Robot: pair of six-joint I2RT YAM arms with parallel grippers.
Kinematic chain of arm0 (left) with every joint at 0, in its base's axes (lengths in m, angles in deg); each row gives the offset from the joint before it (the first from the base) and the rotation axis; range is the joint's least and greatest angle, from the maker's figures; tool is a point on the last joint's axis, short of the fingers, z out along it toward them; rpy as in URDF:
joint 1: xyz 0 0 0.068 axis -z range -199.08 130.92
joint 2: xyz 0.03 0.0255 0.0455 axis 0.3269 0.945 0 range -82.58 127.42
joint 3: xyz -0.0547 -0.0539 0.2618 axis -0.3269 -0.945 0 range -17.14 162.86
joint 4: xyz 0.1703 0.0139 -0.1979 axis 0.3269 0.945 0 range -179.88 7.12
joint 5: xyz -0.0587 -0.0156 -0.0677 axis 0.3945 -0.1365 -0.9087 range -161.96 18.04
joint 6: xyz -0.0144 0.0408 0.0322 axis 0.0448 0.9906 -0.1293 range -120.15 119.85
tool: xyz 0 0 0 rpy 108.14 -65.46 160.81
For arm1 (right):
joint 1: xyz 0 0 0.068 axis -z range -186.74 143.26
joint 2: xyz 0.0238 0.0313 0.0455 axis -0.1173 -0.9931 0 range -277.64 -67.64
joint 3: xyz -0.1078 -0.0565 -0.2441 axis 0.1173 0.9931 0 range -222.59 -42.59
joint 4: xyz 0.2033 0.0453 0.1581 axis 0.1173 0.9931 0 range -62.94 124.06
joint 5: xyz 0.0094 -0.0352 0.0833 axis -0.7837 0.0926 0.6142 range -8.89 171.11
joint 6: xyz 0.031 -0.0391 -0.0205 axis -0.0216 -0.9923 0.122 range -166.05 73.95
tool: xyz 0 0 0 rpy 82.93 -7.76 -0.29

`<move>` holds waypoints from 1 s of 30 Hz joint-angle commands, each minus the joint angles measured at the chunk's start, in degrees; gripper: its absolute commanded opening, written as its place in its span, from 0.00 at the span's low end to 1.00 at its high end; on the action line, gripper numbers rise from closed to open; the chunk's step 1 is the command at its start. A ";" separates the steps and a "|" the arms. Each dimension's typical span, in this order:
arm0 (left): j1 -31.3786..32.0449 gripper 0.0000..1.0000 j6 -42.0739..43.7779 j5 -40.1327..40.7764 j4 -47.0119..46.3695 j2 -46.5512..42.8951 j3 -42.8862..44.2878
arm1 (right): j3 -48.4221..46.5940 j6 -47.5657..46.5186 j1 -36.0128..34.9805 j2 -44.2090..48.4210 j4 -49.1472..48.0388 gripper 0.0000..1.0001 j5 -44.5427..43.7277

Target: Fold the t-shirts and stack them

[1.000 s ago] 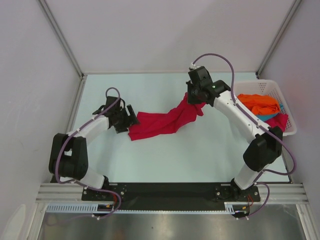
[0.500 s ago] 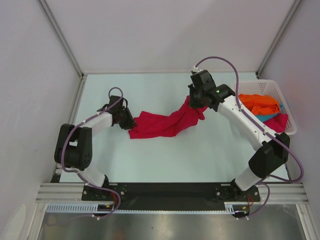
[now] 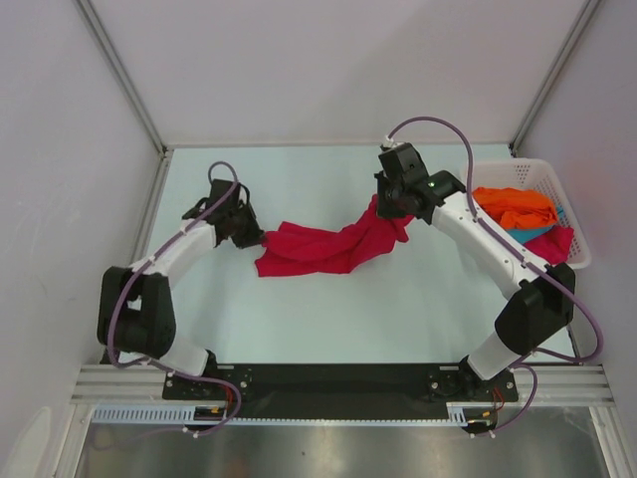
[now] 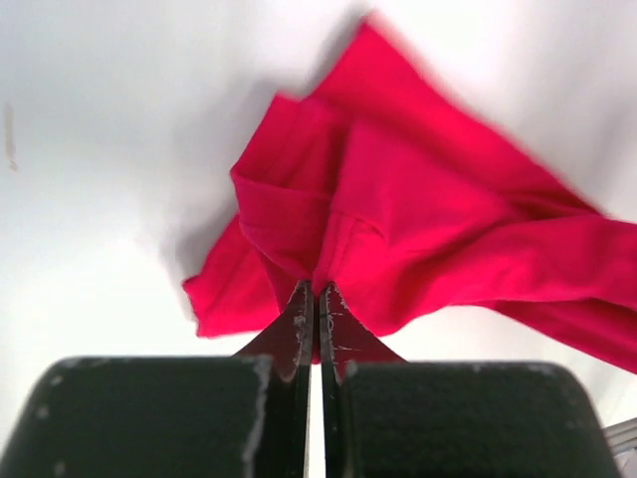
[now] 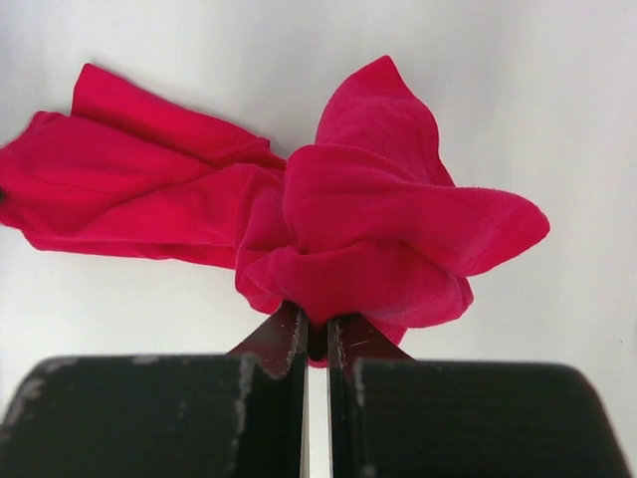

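The left tool (image 3: pixel 253 237) has just clamped shut on the red shirt (image 3: pixel 318 249), whose other end the right tool (image 3: pixel 390 207) grips, so spreading can probably begin.

Bright, even light casts soft shadows; left wrist view shows the crimson t-shirt (image 4: pixel 418 229) slightly blurred.
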 commanded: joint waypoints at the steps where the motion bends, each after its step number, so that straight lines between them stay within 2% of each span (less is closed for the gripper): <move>1: 0.25 0.00 3.26 4.19 7.67 -11.41 9.84 | -1.31 -0.40 -0.20 0.89 -2.85 0.00 -1.84; 7: 0.25 0.00 5.64 8.15 18.40 -19.49 20.83 | -3.16 -0.58 -2.30 4.31 -2.50 0.00 -8.42; 14: 0.34 0.00 5.12 9.39 24.65 -27.14 25.68 | -1.14 -0.14 -6.43 12.74 -2.14 0.00 -21.50; 20: 0.34 0.00 3.98 12.63 28.35 -30.76 29.02 | 1.50 1.88 -11.00 20.39 -3.90 0.00 -28.37; 26: 0.34 0.00 3.18 16.06 29.50 -32.96 30.87 | 2.03 2.76 -12.59 21.81 -3.29 0.00 -29.53; 30: 0.25 0.00 3.18 15.54 28.36 -31.47 28.51 | 1.33 3.11 -11.63 17.53 -0.74 0.00 -26.72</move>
